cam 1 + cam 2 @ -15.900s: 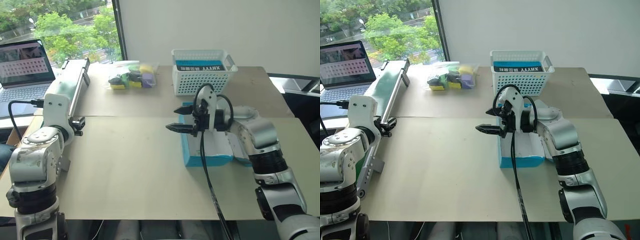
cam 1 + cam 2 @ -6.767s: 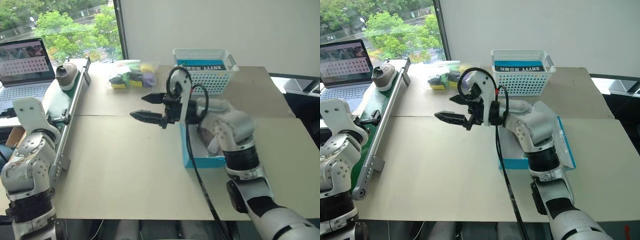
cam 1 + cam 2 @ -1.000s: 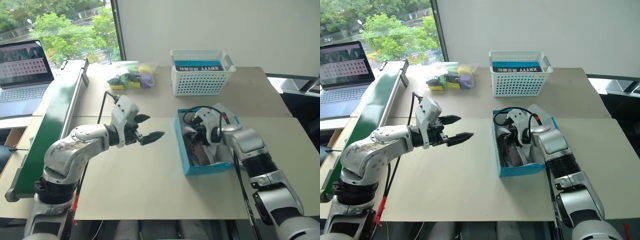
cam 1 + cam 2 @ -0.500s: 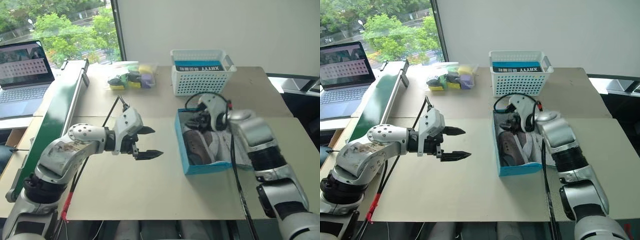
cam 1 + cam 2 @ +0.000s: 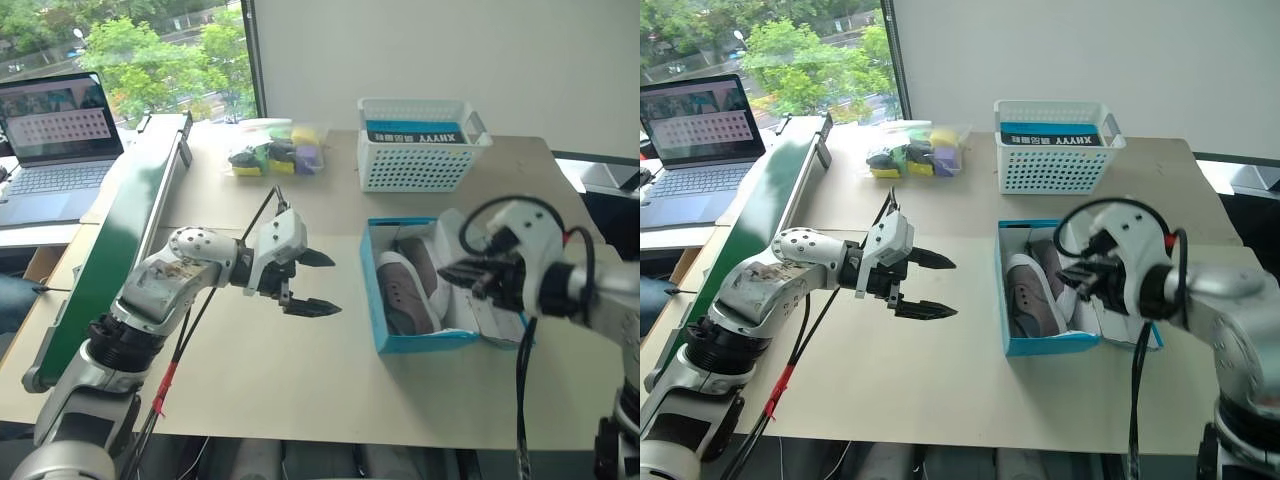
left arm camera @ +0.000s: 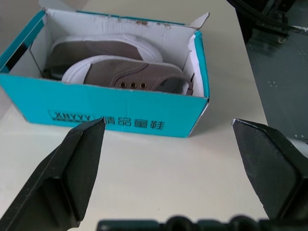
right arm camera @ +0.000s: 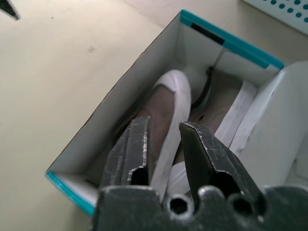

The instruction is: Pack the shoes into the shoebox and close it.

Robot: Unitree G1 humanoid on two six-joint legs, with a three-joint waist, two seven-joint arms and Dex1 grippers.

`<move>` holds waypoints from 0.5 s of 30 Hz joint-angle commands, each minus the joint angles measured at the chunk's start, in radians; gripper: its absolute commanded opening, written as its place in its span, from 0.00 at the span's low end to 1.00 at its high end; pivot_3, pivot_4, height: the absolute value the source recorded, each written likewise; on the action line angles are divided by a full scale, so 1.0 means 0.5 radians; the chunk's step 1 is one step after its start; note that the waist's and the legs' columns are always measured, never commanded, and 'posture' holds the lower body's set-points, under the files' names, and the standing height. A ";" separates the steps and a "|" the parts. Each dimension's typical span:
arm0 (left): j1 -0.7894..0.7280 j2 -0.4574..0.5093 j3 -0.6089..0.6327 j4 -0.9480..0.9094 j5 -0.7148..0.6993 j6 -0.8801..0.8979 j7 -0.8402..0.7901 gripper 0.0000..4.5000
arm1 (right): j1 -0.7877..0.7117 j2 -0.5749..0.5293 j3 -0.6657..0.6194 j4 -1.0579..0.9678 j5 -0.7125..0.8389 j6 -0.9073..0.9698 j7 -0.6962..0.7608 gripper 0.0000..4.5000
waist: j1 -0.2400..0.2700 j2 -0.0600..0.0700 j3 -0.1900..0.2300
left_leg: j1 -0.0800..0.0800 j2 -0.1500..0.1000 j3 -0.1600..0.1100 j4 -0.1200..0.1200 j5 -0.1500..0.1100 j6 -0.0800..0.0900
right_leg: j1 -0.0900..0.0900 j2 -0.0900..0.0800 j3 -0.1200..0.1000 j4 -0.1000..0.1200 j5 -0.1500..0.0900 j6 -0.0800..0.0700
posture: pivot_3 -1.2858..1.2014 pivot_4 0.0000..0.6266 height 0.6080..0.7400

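Note:
The blue shoebox (image 5: pixel 428 343) stands open on the table, right of centre, with its lid folded out to the right. Both grey-beige shoes (image 5: pixel 405 292) lie side by side inside it, pale soles showing (image 6: pixel 129 73). My right gripper (image 5: pixel 447 272) hovers above the box's right side, shut with only a narrow slit between its fingers (image 7: pixel 139 144) and nothing in them. My left gripper (image 5: pixel 328 284) hangs open over the table to the left of the box, pointing at its blue side wall (image 6: pixel 106 115), a short way off it.
A white lattice basket (image 5: pixel 415 150) holding a smaller blue-and-black box stands behind the shoebox. A bag of coloured items (image 5: pixel 275 155) lies at the back. A green conveyor (image 5: pixel 115 240) runs along the left edge, with a laptop (image 5: pixel 55 130) beyond it.
My right gripper has moved level above the shoebox and shut. The left gripper has edged right towards the box and rolled. The camera has shifted a little.

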 commanded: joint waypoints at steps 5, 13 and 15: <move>-0.279 -0.198 -0.055 0.414 0.192 -0.322 -0.162 1.00 | 0.752 0.348 -0.761 -0.389 0.373 0.016 -0.008 0.00 | -0.019 0.001 0.000 | 0.006 -0.001 0.001 0.001 0.000 0.000 | 0.006 0.000 0.001 0.000 0.000 0.001 | 0.52 0.24 1.00; -0.305 -0.214 -0.038 0.461 0.242 -0.338 -0.253 1.00 | 1.349 1.023 -0.627 -0.064 0.258 -0.532 -0.177 0.00 | -0.040 0.003 -0.006 | 0.013 0.001 0.003 -0.001 0.000 0.000 | 0.011 0.002 0.006 0.001 -0.001 0.002 | 0.52 0.24 1.00; -0.290 -0.191 -0.043 0.424 0.238 -0.325 -0.289 1.00 | 1.342 1.161 -0.602 0.166 0.204 -0.810 -0.201 0.00 | -0.049 0.005 -0.008 | 0.014 0.001 0.004 0.000 0.001 0.000 | 0.012 0.001 0.007 0.001 -0.001 0.003 | 0.52 0.24 1.00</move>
